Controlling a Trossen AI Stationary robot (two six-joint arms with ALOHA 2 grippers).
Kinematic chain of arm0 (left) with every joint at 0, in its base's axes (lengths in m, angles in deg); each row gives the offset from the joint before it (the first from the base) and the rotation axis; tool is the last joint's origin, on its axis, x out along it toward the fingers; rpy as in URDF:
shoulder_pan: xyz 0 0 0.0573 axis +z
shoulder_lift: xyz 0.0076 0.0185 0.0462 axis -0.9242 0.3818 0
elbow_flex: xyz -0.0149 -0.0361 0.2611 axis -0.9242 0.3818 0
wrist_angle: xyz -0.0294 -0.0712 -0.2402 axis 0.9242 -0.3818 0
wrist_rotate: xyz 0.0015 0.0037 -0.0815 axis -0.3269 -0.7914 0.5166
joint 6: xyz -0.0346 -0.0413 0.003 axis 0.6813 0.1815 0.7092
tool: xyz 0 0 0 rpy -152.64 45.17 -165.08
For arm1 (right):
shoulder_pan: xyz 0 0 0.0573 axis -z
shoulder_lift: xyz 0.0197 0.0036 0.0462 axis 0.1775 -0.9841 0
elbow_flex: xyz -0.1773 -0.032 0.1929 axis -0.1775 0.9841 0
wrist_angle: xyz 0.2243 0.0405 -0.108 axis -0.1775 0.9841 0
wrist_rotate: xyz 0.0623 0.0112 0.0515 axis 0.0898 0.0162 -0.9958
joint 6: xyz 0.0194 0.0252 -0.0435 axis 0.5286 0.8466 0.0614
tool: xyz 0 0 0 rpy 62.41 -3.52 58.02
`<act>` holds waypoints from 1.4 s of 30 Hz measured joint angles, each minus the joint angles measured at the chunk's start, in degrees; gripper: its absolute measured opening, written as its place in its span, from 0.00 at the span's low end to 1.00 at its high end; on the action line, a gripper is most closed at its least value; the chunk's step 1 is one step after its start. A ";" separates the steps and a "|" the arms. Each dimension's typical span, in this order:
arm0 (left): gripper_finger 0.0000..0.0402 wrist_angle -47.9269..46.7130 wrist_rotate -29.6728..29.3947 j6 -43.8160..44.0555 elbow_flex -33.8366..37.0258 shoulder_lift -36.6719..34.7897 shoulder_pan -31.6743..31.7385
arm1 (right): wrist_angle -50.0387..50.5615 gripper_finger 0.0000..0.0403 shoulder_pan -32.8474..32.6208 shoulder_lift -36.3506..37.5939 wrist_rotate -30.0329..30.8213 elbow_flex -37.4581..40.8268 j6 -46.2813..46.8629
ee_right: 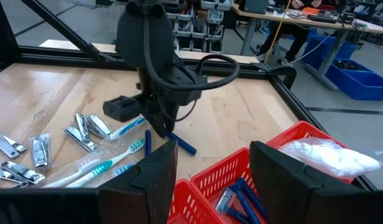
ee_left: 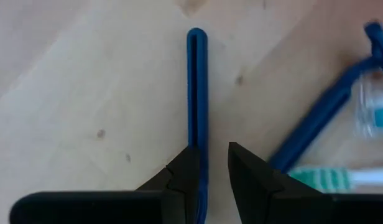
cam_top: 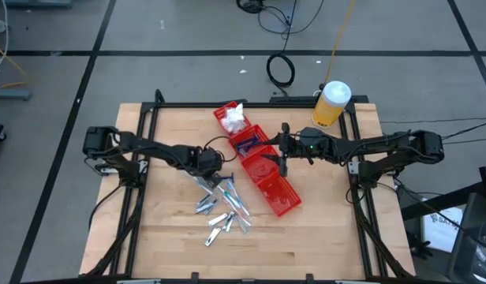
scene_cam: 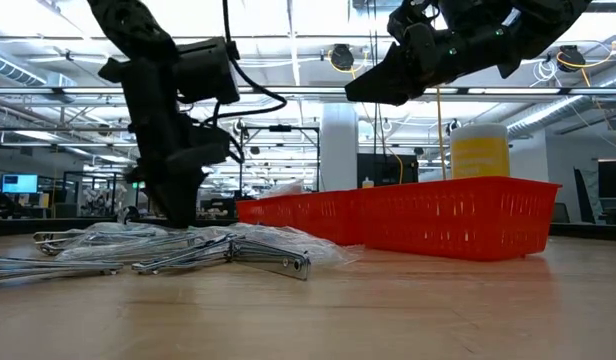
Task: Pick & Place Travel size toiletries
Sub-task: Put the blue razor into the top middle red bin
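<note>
My left gripper (cam_top: pixel 217 167) is low over the pile of toiletries on the table and open. In the left wrist view its fingers (ee_left: pixel 213 171) straddle a dark blue razor handle (ee_left: pixel 196 87) that lies flat on the wood. Clear-wrapped toothbrushes (cam_top: pixel 235 201) and silvery nail clippers (cam_top: pixel 215 229) lie toward the near edge. My right gripper (ee_right: pixel 213 168) hovers open and empty above the red bins (cam_top: pixel 263 170). These hold white packets (ee_right: pixel 328 155) and blue razors (ee_right: pixel 241 196). My left gripper comes from above, pointing down, with the blue handle (ee_left: pixel 198 140) running along the gap between its fingers, close against one finger (ee_left: pixel 185 174). I cannot tell whether that finger touches it. The handle lies on the table.
A tall yellow bottle with a white cap (cam_top: pixel 331 102) stands at the far right corner. The row of red bins runs slantwise across the table's middle. A second blue razor (ee_left: pixel 322 118) and a toothbrush (ee_left: pixel 328 179) lie close beside my left gripper. Bare wood lies near the front edge.
</note>
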 joint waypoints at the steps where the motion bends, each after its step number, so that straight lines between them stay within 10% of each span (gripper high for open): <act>1: 0.22 0.35 -0.47 -0.31 0.00 0.04 0.22 | 0.00 0.46 0.00 0.00 0.00 0.00 -0.03; 28: 0.22 4.42 8.45 -3.20 0.22 -0.68 2.31 | 0.04 0.46 0.00 0.00 0.00 0.00 -0.83; 42: 0.22 4.36 -4.21 -0.86 0.24 -0.63 4.37 | 0.03 0.46 0.00 0.00 -0.02 0.00 -0.83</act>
